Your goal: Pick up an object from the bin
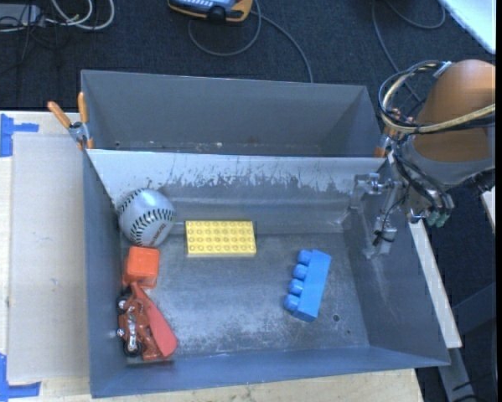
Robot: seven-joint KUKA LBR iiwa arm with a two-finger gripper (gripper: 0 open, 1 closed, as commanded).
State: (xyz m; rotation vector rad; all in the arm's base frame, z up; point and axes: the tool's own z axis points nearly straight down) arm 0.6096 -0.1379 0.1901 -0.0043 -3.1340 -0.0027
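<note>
My gripper (382, 229) hangs over the bin's right wall, above the sloping side, with nothing seen in it. The nearest loose thing is a blue toy brick (307, 285), lying on the bin floor down and to the left of the gripper and well apart from it. A flat yellow studded plate (220, 238) lies further left, near the middle of the floor.
A grey-white baseball (147, 216) sits in the back left corner. Below it are an orange block (142, 266) and a red toy (146, 325) along the left wall. The arm, with its orange cover and cables, stands outside the bin at the right.
</note>
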